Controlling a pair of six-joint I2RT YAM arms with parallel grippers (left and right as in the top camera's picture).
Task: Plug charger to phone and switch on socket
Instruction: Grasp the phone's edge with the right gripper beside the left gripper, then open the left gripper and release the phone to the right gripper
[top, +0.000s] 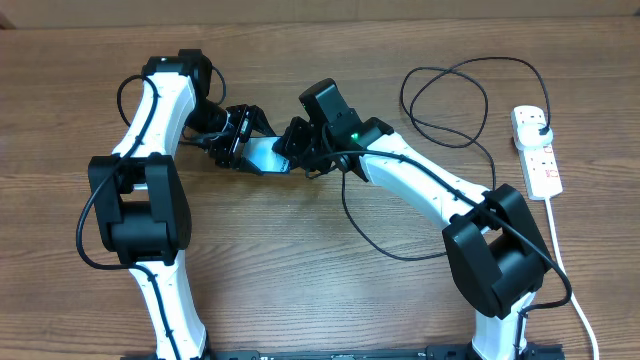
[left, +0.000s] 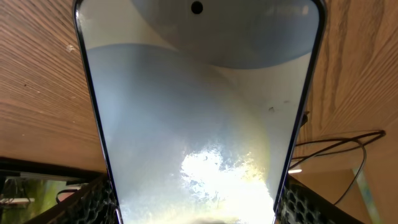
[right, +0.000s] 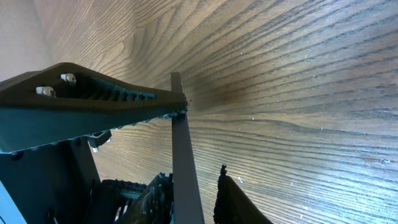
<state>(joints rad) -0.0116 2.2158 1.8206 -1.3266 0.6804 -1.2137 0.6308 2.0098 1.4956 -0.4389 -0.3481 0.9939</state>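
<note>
A: Where is the phone (top: 264, 157)?

B: Left of the table's middle, toward the far side, with its pale blue screen glowing between the two grippers. The left gripper (top: 241, 148) has hold of it. In the left wrist view the screen fills the picture, and the ribbed fingers (left: 94, 200) press on its two long edges near one end.

A: Does it lie flat on the table (top: 320, 290)?

B: No, it is held up above the table. From the wrist, the wood shows past both its sides, with a looped black cable on the right.

A: And the right gripper (top: 298, 148)?

B: It sits just right of the phone, at the other end. Whether its fingers are spread or pinching something cannot be told. Its own camera shows one finger (right: 93, 102) with its tip against a thin dark strip (right: 185, 168) seen edge-on. That strip is the phone's edge.

A: The charger (top: 404, 97)?

B: Its black cable lies in loops at the far right of the table and runs from there to the right gripper, close beside the phone. Its plug (top: 541, 128) sits at the far end of the power strip (top: 543, 170), a white bar near the right edge. The small connector tip cannot be made out in any view.
</note>
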